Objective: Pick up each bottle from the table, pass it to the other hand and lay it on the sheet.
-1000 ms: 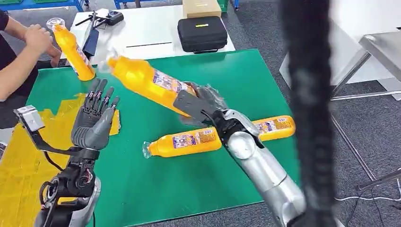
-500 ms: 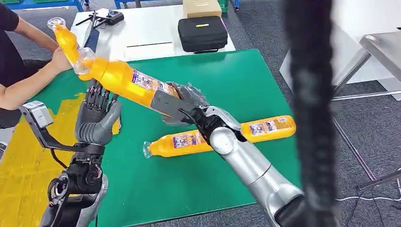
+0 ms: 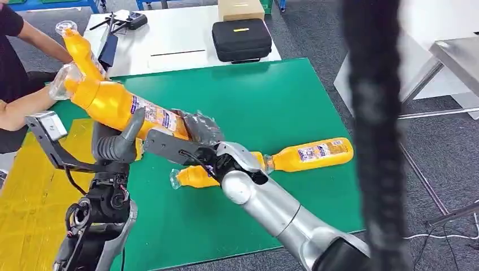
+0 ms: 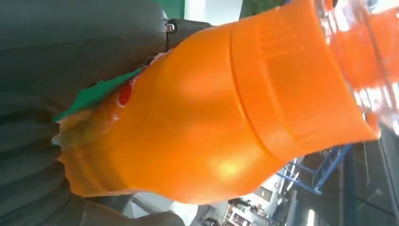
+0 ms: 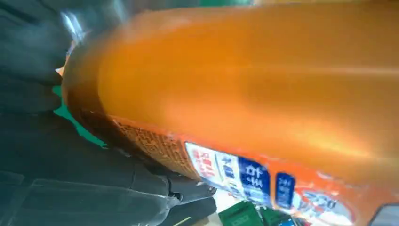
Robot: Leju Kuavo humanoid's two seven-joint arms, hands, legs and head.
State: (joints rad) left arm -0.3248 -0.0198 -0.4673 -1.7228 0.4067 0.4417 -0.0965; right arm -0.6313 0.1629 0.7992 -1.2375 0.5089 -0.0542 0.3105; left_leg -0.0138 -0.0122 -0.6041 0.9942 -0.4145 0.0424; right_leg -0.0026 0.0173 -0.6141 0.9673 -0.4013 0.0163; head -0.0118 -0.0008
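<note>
Right hand [image 3: 189, 132] grips the base end of a long orange plastic bottle with a printed label [image 3: 121, 107], holding it aslant above the green table [image 3: 294, 96] with its clear neck pointing toward a person's arm [image 3: 22, 107] at the far left. Left hand [image 3: 116, 144] is raised under the bottle's middle, thumb up against its side — whether its fingers are wrapped round it I cannot tell. The hand-over looks to be the step in hand. Next, I judge, the left hand must close firmly before the right lets go, then lay the bottle on the yellow sheet [image 3: 28, 197]. Two more orange bottles [image 3: 313, 153] lie on the table beyond the right arm — another stands upright at the far left.
</note>
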